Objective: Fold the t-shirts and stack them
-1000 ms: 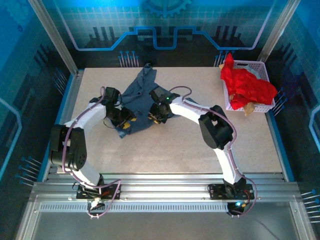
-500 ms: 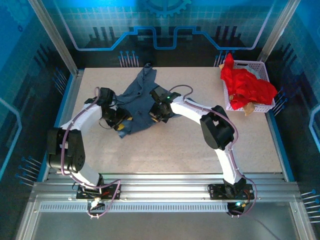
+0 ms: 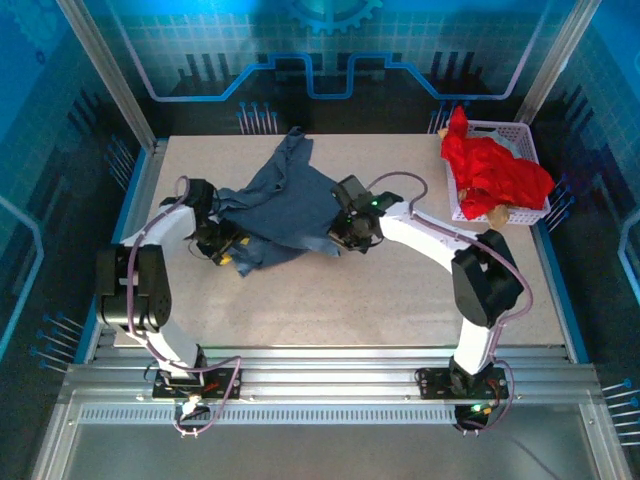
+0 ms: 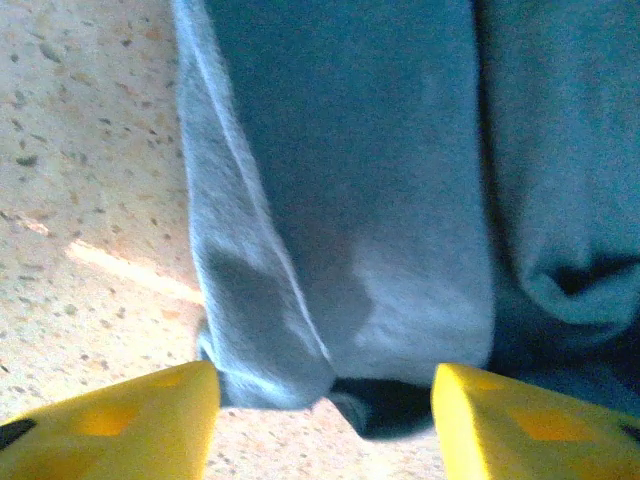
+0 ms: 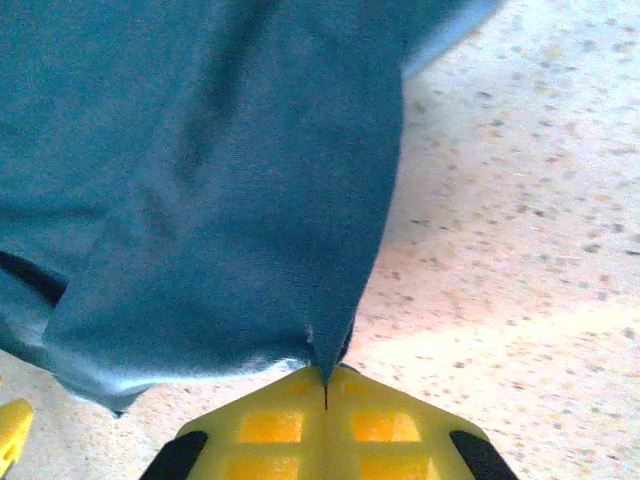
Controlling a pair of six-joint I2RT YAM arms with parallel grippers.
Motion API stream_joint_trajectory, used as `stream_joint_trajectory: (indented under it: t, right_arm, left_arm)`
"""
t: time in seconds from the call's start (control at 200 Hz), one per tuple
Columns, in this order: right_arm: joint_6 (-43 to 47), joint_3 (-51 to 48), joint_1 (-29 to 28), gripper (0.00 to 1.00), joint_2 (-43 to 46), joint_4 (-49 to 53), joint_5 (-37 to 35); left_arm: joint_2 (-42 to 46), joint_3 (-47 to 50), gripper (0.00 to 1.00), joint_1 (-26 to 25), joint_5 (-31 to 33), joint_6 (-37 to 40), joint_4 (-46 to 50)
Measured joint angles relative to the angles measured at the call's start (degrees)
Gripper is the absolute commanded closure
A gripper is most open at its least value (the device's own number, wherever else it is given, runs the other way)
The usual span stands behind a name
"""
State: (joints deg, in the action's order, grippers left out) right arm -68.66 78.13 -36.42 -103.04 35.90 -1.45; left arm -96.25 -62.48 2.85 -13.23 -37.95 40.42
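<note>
Right hand [image 3: 343, 237] is out over the middle of the worktop [image 3: 400, 290], at the right-hand edge of the slate-blue t-shirt [image 3: 280, 205]. From the right wrist, its yellow pads [image 5: 270, 425] are pressed flat together with a fold of the blue cloth pinched in the seam between them. That hand is clamped on the shirt. The fabric fans up and away to the left from the pinch point, with bare speckled worktop off to the right.

Over on the left, the left hand [image 3: 224, 247] sits at the near-left corner of the same shirt. The left wrist view shows its two yellow fingers [image 4: 120, 420] set wide apart. The rolled hem of the blue cloth hangs down into the gap between them, nearer the left finger. Nothing is gripped there; the fingers stand apart.

The slate-blue t-shirt lies rumpled on the worktop between the two hands, and one narrow part trails off toward the far edge.

Far right, the red t-shirt [image 3: 495, 175] is heaped in the white basket [image 3: 515, 130] and spills over its rim, well apart from both hands.
</note>
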Motion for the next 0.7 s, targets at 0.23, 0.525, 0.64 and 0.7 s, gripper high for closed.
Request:
stream_joint_trajectory:
  t: [0.23, 0.525, 0.64, 0.7]
  right_arm:
    - [0.8, -8.2, 0.8, 1.00, 4.5, 0.3, -0.5]
    - [3.2, -18.1, 5.1, 1.00, 13.7, 4.2, -2.8]
    - [5.0, -21.5, 7.6, 1.00, 16.2, 5.3, -2.8]
    - [6.0, -22.7, 8.9, 1.00, 16.5, 5.9, -2.7]
  left_arm:
    - [-2.9, -0.1, 0.59, 0.2, 2.8, 1.0, -0.8]
    - [6.0, 4.6, 0.45, 0.3, 5.3, 1.1, 0.0]
    - [8.6, 6.3, 0.40, 0.3, 3.9, 0.6, -0.9]
    - [8.7, 7.4, 0.39, 0.3, 2.8, 0.2, -2.2]
